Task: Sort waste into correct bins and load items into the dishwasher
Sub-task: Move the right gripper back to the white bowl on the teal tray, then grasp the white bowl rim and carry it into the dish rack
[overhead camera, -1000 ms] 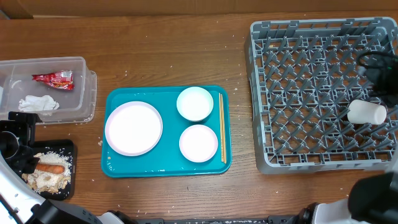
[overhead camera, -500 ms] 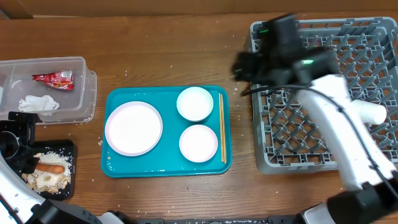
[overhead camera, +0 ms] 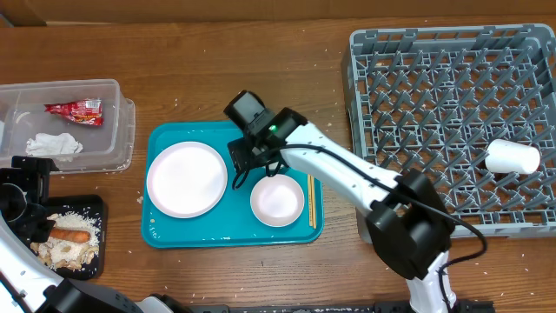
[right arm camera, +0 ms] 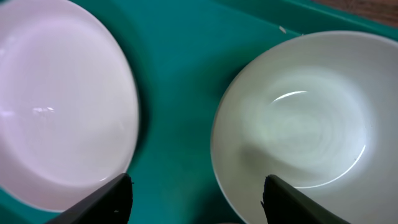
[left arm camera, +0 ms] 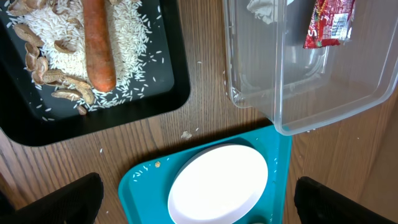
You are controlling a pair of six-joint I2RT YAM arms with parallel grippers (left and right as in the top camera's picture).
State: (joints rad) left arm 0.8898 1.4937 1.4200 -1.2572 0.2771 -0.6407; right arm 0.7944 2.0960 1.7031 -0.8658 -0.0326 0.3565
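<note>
My right gripper [right arm camera: 196,202] over teal tray [right arm camera: 174,74], fingers apart, between plate [right arm camera: 56,106] and white bowl [right arm camera: 298,118]. Plan: one finger inside bowl rim, pinch firmly, lift level. My left gripper [left arm camera: 199,205] fingers apart too.

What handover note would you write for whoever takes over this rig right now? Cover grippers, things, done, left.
Left gripper open, empty, by the black tray.
Right gripper open, empty, over the far bowl's edge on the teal tray.
Done: wrapper and tissue in the clear tub; carrot, rice and peanut shells on the black tray; cup lying in the rack.
Left: plate, far bowl, near bowl and chopsticks, all on the teal tray, into the rack.
</note>
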